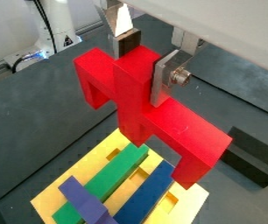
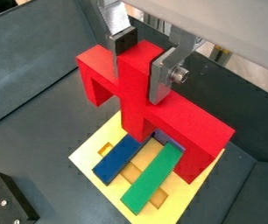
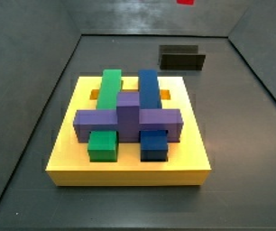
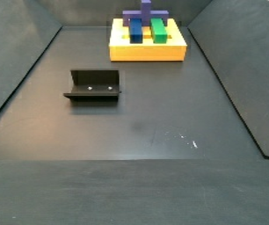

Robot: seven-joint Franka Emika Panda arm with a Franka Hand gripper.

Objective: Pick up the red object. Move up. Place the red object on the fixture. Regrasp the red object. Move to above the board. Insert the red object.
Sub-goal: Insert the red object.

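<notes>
High above the yellow board (image 1: 67, 188), the gripper (image 1: 143, 63) hangs with its jaws clenched on the red object (image 1: 148, 109), pinching the central upright stem between the silver fingers (image 1: 165, 77) in both wrist views. The red crossbar runs along the jaws' closing line, its prongs pointing down toward the board. The board lies directly below the held piece, with the green block (image 2: 154, 178), blue block (image 2: 123, 154) and purple block (image 3: 128, 119) already seated. The fixture (image 4: 93, 85) stands empty, well apart from the board. The coming move looks like a straight descent, with the prongs needing to line up with the slots.
</notes>
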